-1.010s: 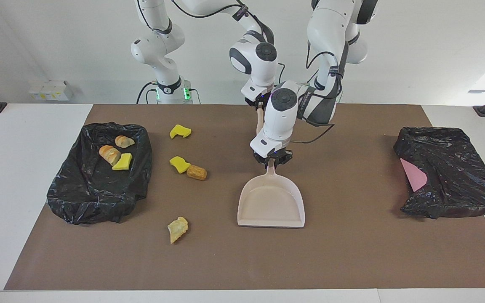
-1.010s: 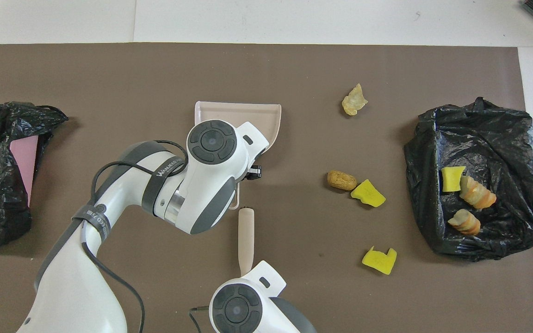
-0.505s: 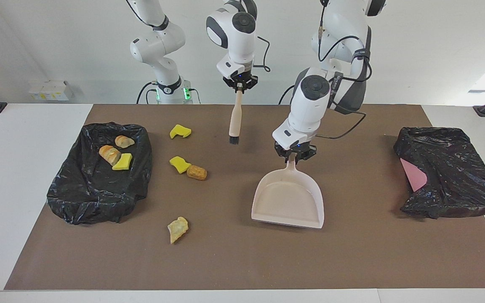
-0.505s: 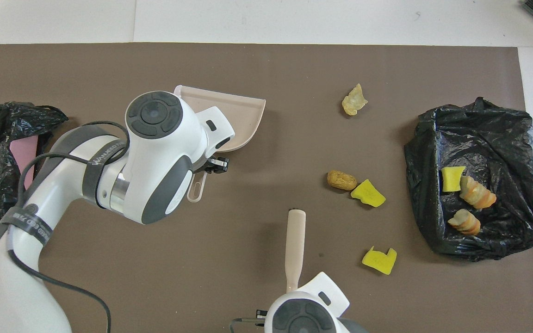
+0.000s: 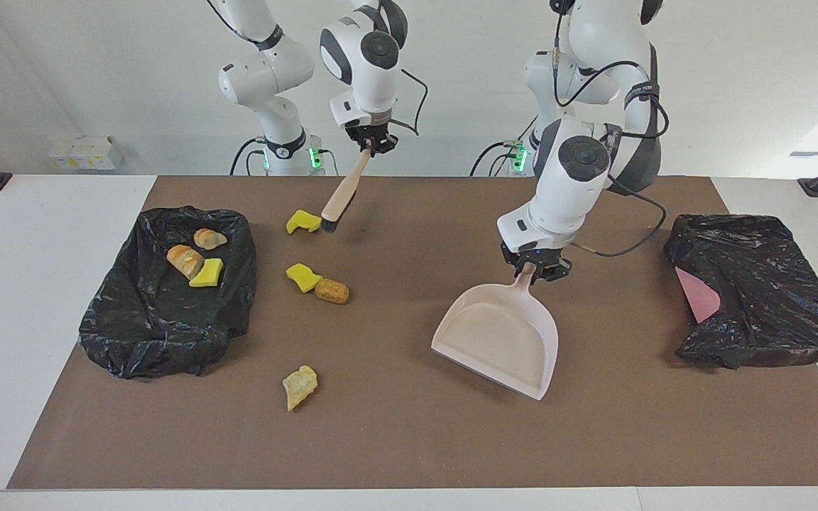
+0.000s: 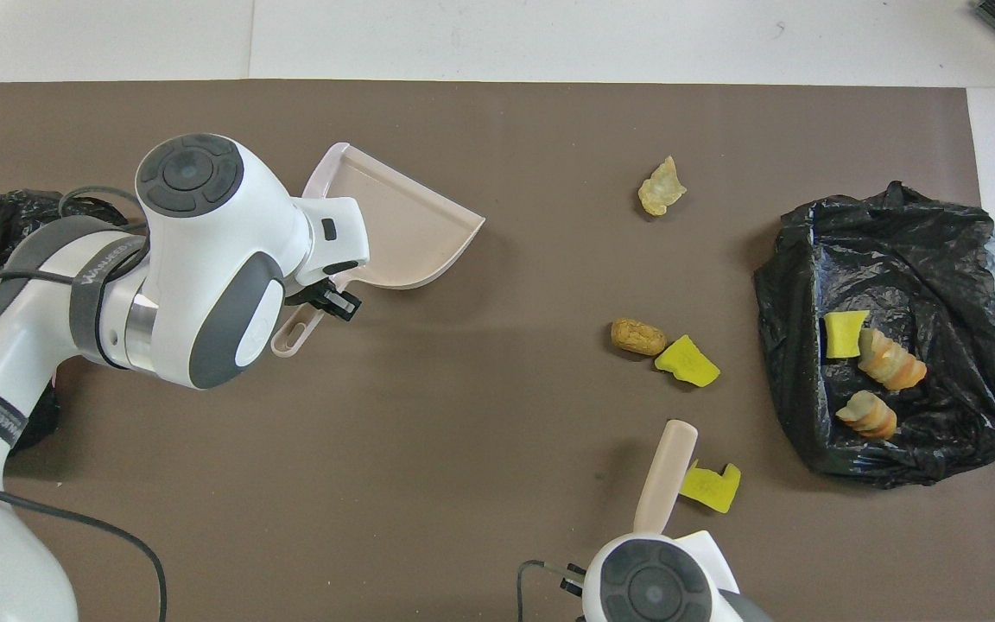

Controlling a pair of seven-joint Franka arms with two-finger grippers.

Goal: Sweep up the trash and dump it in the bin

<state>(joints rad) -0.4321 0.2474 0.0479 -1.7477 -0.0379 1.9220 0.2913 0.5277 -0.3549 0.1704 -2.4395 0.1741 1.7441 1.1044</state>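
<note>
My left gripper (image 5: 534,271) is shut on the handle of the beige dustpan (image 5: 498,337), which hangs tilted low over the mat, its mouth turned toward the trash. My right gripper (image 5: 372,146) is shut on the beige hand brush (image 5: 341,195); the brush slants down, its bristles beside a yellow chunk (image 5: 304,222). Another yellow chunk (image 5: 302,277) touches a bread lump (image 5: 331,291), and a pale crumpled piece (image 5: 300,385) lies farther from the robots. The black-lined bin (image 5: 153,348) at the right arm's end holds two bread lumps (image 5: 185,260) and a yellow chunk (image 5: 206,273).
A second black bag (image 5: 757,291) with a pink sheet showing lies at the left arm's end of the brown mat (image 5: 409,440). In the overhead view the left arm's wrist (image 6: 204,259) covers part of the dustpan (image 6: 394,229).
The left gripper carried the dustpan toward the left arm's end and turned it askew. The right gripper swung the brush toward the right arm's end, beside the yellow chunk.
</note>
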